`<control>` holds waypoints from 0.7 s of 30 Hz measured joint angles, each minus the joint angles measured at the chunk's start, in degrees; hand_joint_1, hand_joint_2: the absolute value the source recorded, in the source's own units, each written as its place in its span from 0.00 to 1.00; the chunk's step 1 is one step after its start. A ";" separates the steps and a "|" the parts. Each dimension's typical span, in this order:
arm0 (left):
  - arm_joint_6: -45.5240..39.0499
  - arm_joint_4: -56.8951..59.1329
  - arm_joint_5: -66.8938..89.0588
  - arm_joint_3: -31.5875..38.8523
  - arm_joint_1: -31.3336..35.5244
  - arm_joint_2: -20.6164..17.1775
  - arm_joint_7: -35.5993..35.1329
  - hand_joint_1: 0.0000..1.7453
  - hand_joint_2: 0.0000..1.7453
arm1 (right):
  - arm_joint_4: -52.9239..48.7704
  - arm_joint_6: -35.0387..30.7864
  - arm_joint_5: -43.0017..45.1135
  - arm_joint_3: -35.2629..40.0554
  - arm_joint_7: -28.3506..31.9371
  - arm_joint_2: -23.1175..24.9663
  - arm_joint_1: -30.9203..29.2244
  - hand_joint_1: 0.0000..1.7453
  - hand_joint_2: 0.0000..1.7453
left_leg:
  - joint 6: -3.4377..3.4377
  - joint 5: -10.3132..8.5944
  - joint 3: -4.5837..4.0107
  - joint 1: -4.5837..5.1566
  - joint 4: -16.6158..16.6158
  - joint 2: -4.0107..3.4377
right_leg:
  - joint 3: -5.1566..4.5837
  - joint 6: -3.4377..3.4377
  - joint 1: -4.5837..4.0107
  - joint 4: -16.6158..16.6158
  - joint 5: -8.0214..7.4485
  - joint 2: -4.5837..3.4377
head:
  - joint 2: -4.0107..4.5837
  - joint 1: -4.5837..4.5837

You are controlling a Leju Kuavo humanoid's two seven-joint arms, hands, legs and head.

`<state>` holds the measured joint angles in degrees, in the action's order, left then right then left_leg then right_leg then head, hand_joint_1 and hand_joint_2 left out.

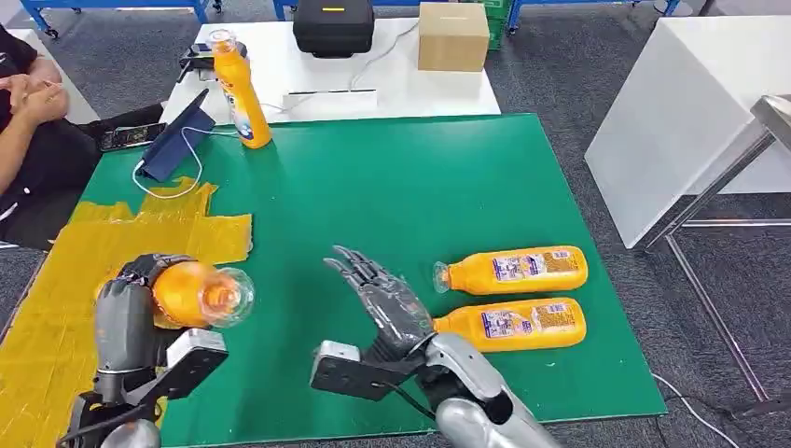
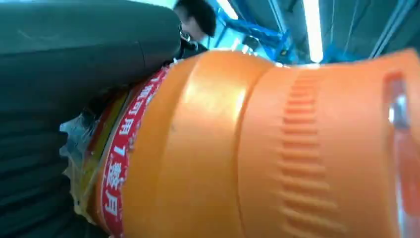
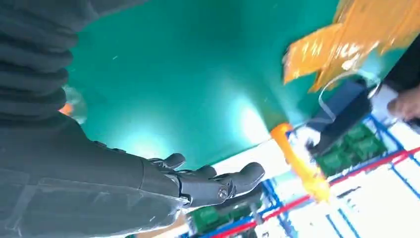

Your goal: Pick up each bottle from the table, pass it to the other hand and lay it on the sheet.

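Four bottles: one held, one upright, two lying on the green mat [image 1: 392,205].
Person: at 10 o'clock of the head view, seated beside the table, arm [image 1: 23,117] in dark sleeve bent near the table edge.
Yellow sheet [image 1: 56,280]: at 8 o'clock, crumpled, spread over the near left part of the mat and past its edge.
Left hand [image 1: 126,313]: at 8 o'clock, over the yellow sheet, fingers wrapped around the held bottle [image 1: 191,294].
Held bottle: orange, lifted off the surface, clear cap turned toward 3 o'clock; very close and blurred in the left wrist view [image 2: 257,148], red label band visible there.
Tablet [image 1: 177,140]: at 11 o'clock, dark blue, tilted, standing at the far left edge of the mat with a white cable [image 1: 168,191] below it.
Upright bottle [image 1: 238,89]: at 11 o'clock, standing just beside the tablet, on the far edge of the mat.
Right hand [image 1: 382,299]: at 6 o'clock, holding nothing, fingers spread and stretched out above the mat; same in the right wrist view [image 3: 198,183].
Black case [image 1: 333,26]: at 12 o'clock on the white table.
Cardboard box [image 1: 453,35]: at 12 o'clock, just beside the case.
Far lying bottle [image 1: 518,269]: at 4 o'clock, on its side, cap toward the right hand.
Near lying bottle [image 1: 518,324]: at 5 o'clock, parallel and just beside the far one, close to the right wrist.
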<state>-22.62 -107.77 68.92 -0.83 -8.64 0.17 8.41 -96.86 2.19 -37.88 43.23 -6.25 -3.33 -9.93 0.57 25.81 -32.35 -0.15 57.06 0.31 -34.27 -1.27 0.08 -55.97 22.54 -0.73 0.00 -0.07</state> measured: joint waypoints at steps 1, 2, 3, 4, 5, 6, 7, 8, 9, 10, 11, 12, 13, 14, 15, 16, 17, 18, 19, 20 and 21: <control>0.15 1.32 1.29 1.10 -0.56 -0.93 -0.97 1.00 1.00 | -2.27 -0.15 -0.41 -1.00 0.17 -1.49 1.46 0.00 0.00 | 0.00 0.01 -0.01 0.00 0.00 -0.01 | -0.01 0.00 0.00 0.00 0.00 0.00 | 0.00 0.00; 0.35 2.51 2.47 2.12 -1.06 -1.79 -1.77 1.00 1.00 | -4.15 -0.37 -0.74 -1.92 0.42 -2.87 3.06 0.00 1.00 | -0.01 0.02 -0.01 0.00 0.00 -0.02 | -0.01 0.00 0.00 0.00 0.00 0.00 | 0.00 0.00; 0.79 4.11 3.87 3.43 -1.45 -2.95 -2.31 1.00 1.00 | -6.45 -0.61 -1.20 -3.13 0.81 -4.61 4.70 0.00 1.00 | -0.02 0.04 -0.02 0.00 0.00 -0.02 | -0.01 0.00 0.00 0.00 0.01 0.00 | 0.00 0.00; 1.18 5.65 4.95 4.60 -1.88 -3.73 -2.79 1.00 1.00 | -8.48 -0.79 -1.64 -4.38 1.18 -6.30 6.22 0.00 1.00 | -0.01 0.05 -0.03 0.00 -0.01 -0.02 | -0.02 0.00 0.00 0.00 0.01 0.00 | 0.00 0.00; 1.47 6.86 5.66 5.49 -2.34 -4.41 -3.10 1.00 1.00 | -10.10 -0.83 -1.83 -5.42 1.49 -7.65 7.54 0.00 1.00 | 0.00 0.07 -0.03 0.00 -0.01 -0.02 | -0.03 0.00 0.00 0.01 0.01 -0.01 | -0.02 0.00; 1.94 8.07 6.54 6.35 -2.68 -5.17 -3.29 1.00 1.00 | -11.76 -0.85 -1.97 -6.53 1.79 -9.01 8.73 0.00 1.00 | 0.02 0.08 -0.03 0.00 -0.01 -0.02 | -0.03 0.00 0.00 0.01 0.01 -0.01 | 0.00 0.00; 2.54 9.03 7.54 6.93 -2.97 -5.59 -3.58 1.00 1.00 | -13.00 -0.85 -2.12 -7.45 2.01 -10.03 9.78 0.00 1.00 | 0.02 0.09 -0.02 0.00 -0.01 -0.04 | -0.03 -0.01 0.00 0.02 0.02 -0.01 | 0.00 -0.02; 3.37 10.08 8.91 7.41 -3.18 -6.16 -4.02 1.00 1.00 | -14.23 -0.85 -2.29 -8.42 2.14 -11.30 10.83 0.00 1.00 | 0.03 0.10 -0.02 0.00 -0.01 -0.03 | -0.03 -0.01 0.01 0.02 0.02 0.00 | 0.00 0.00; 4.02 11.26 10.36 7.60 -3.40 -6.80 -4.39 1.00 1.00 | -15.43 -0.87 -2.49 -9.42 2.27 -12.83 11.97 0.00 1.00 | 0.06 0.12 -0.02 0.02 0.00 -0.02 | -0.02 -0.02 0.01 0.03 0.02 0.00 | 0.00 0.00; 4.48 12.50 11.65 7.62 -3.68 -7.47 -4.67 1.00 1.00 | -16.72 -0.92 -2.62 -10.51 2.51 -14.21 13.21 0.00 1.00 | 0.07 0.12 -0.02 0.03 0.00 0.00 | -0.01 -0.03 0.01 0.04 0.04 0.00 | 0.00 0.00; 4.79 13.86 12.56 7.62 -3.94 -7.91 -5.00 1.00 1.00 | -17.95 -1.01 -2.62 -11.85 2.77 -15.82 14.60 0.00 1.00 | 0.07 0.12 -0.03 0.04 0.00 0.02 | 0.01 -0.07 0.02 0.04 0.06 0.01 | 0.00 0.00; 4.92 14.93 13.17 7.62 -4.23 -8.32 -5.18 1.00 1.00 | -18.84 -1.05 -2.62 -13.01 3.08 -17.03 15.85 0.00 1.00 | 0.07 0.13 -0.03 0.05 0.00 0.01 | 0.01 -0.07 0.02 0.03 0.06 0.01 | 0.00 0.00; 5.05 16.04 13.81 7.58 -4.41 -8.65 -5.48 1.00 1.00 | -19.73 -1.07 -2.66 -14.30 3.43 -18.21 16.96 0.00 1.00 | 0.07 0.13 -0.03 0.05 0.00 0.00 | 0.00 -0.08 0.03 0.03 0.06 0.01 | 0.00 0.00; 5.35 17.13 14.35 7.49 -4.44 -8.96 -5.72 1.00 1.00 | -20.62 -1.09 -2.77 -15.53 3.74 -19.22 18.08 0.00 1.00 | 0.08 0.13 -0.03 0.06 0.00 0.00 | 0.01 -0.08 0.04 0.03 0.06 0.00 | 0.00 0.00; 5.44 17.94 14.53 7.43 -4.46 -9.16 -5.90 0.14 1.00 | -21.28 -1.09 -2.82 -16.52 3.93 -20.02 19.02 0.00 1.00 | 0.08 0.13 -0.02 0.06 0.00 0.00 | 0.01 -0.08 0.04 0.04 0.06 0.00 | -0.02 0.00; 5.53 18.71 15.12 7.30 -4.42 -9.40 -6.09 0.00 1.00 | -21.98 -1.09 -3.04 -17.46 4.11 -20.72 19.87 0.00 1.00 | 0.11 0.15 -0.01 0.07 0.00 -0.01 | 0.01 -0.08 0.07 0.04 0.06 0.00 | 0.00 -0.02; 5.90 19.49 15.51 7.02 -4.28 -9.76 -6.23 0.00 0.00 | -22.63 -1.03 -3.34 -18.29 4.24 -21.41 20.65 0.00 1.00 | 0.13 0.17 0.01 0.09 0.00 -0.01 | 0.03 -0.08 0.11 0.04 0.06 0.00 | 0.00 0.02; 6.38 20.30 15.55 6.59 -4.08 -10.23 -6.25 0.00 0.00 | -23.21 -0.90 -3.56 -19.08 4.28 -22.23 21.40 0.00 1.00 | 0.13 0.17 0.01 0.09 0.00 -0.01 | 0.05 -0.09 0.15 0.04 0.06 0.01 | 0.00 0.02; 7.06 21.17 14.95 6.10 -3.91 -10.70 -6.03 0.00 0.00 | -23.60 -0.55 -3.56 -19.99 4.28 -23.12 22.01 0.00 1.00 | 0.14 0.17 0.02 0.09 0.00 -0.01 | 0.07 -0.11 0.15 0.04 0.08 0.00 | 0.00 0.02; 7.74 21.90 14.19 5.68 -3.45 -11.15 -5.76 0.00 0.00 | -23.84 0.00 -3.49 -20.85 4.31 -23.82 22.50 0.00 1.00 | 0.14 0.18 0.04 0.09 -0.01 0.02 | 0.14 -0.16 0.15 0.05 0.11 0.01 | 0.00 0.00; 8.68 22.84 13.28 5.17 -2.79 -11.93 -5.50 0.00 0.00 | -23.95 0.55 -3.36 -21.81 4.35 -24.54 22.79 0.00 1.00 | 0.15 0.19 0.09 0.09 -0.02 0.08 | 0.24 -0.17 0.16 0.04 0.14 0.02 | 0.00 0.02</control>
<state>-13.94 -84.93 82.20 4.35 -11.43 -11.76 2.91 -120.80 2.73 -41.24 21.42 -1.90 -27.87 12.85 0.71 26.00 -32.26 -0.06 57.03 0.39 -34.03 -1.44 0.24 -55.92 22.68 -0.71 0.00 -0.04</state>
